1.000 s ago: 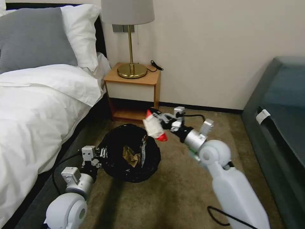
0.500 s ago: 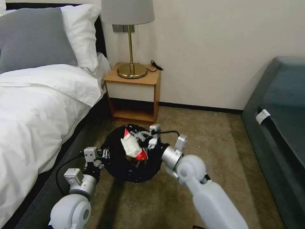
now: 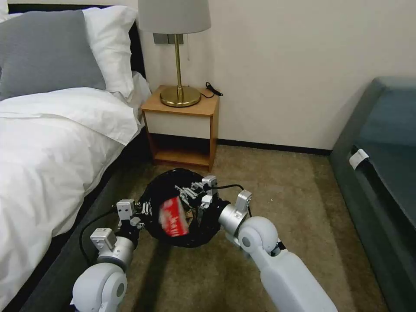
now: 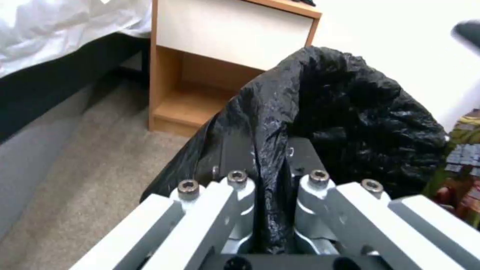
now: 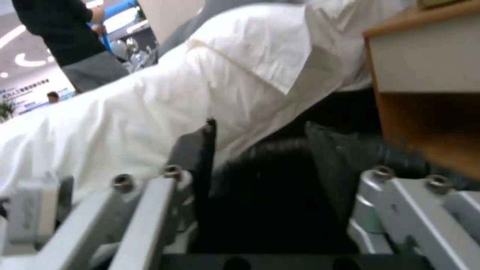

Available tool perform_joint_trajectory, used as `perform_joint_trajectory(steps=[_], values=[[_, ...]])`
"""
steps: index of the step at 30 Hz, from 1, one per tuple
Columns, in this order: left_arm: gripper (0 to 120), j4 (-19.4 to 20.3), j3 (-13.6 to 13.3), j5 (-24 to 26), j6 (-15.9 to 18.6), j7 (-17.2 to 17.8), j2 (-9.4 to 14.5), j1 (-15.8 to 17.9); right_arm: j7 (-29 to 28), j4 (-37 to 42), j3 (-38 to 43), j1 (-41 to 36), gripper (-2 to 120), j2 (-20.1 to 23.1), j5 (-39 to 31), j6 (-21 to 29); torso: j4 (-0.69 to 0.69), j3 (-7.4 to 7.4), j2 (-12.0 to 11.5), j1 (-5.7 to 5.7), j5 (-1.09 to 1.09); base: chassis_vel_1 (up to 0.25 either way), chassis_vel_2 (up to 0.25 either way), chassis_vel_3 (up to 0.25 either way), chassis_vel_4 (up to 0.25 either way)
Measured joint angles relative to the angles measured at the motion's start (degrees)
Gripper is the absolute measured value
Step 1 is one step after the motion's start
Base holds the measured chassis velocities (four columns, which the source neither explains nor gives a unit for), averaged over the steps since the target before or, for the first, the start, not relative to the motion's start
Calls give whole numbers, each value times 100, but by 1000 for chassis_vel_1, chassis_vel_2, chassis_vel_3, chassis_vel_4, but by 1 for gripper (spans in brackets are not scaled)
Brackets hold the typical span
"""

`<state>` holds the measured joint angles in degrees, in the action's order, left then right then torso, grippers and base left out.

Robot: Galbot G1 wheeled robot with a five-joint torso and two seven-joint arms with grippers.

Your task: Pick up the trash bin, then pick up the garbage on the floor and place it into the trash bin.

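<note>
The trash bin (image 3: 172, 177), lined with a crinkly black bag, sits on the carpet beside the bed. My left gripper (image 3: 145, 209) is shut on the bag-covered rim (image 4: 272, 165) at the bin's left side. Over the bin's mouth my right gripper (image 3: 185, 193) stands open, with nothing between its fingers (image 5: 207, 142). A red-and-white packet (image 3: 173, 219), a piece of the garbage, is blurred in mid-air just below and left of that gripper, over the bin's near side and free of the fingers.
The bed (image 3: 47, 143) with white bedding runs along the left. A wooden nightstand (image 3: 182, 125) with a brass lamp (image 3: 178, 93) stands behind the bin by the wall. A dark sofa (image 3: 381, 173) lines the right. Brown carpet (image 3: 281, 186) lies between.
My right arm swung left and down from beside the bin to over its mouth. Its fingers opened and the red-and-white packet dropped out of them. The left gripper kept its hold.
</note>
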<state>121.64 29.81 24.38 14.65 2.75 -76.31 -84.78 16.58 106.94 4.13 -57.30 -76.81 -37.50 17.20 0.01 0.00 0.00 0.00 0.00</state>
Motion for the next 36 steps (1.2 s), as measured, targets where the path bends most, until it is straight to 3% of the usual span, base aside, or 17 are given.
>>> perform_joint_trajectory(steps=[9,14,18,23,25,30,36], values=[[5,-206,-58,-21,6,18,-112,157,-121,15,1037,210,83,92,-239,-64,-1,0,0,0,0,0,0,0,0],[5,-534,-27,63,-73,45,-125,387,-651,-205,1695,356,99,352,-837,-17,-1,0,0,0,1,0,0,0,0],[5,-852,-48,144,-177,51,-209,582,-739,-355,2052,388,100,515,-984,-40,-1,0,0,0,2,0,0,0,0],[5,-1637,-169,446,-477,44,-552,1166,-843,-694,2489,343,100,684,-1065,-94,-1,1,0,0,1,0,0,0,0],[5,-1738,-187,549,-505,46,-602,1259,-843,-731,2515,326,100,694,-1028,-108,-1,1,0,0,2,0,0,0,0],[5,-2354,-234,1180,-728,286,-865,1787,-816,-931,2638,244,100,705,-828,-170,-2,1,0,1,0,0,0,0,0],[5,-2758,-154,1647,-720,639,-1009,2081,-801,-1089,2709,226,100,666,-613,-215,-1,1,0,1,1,0,0,0,0]])
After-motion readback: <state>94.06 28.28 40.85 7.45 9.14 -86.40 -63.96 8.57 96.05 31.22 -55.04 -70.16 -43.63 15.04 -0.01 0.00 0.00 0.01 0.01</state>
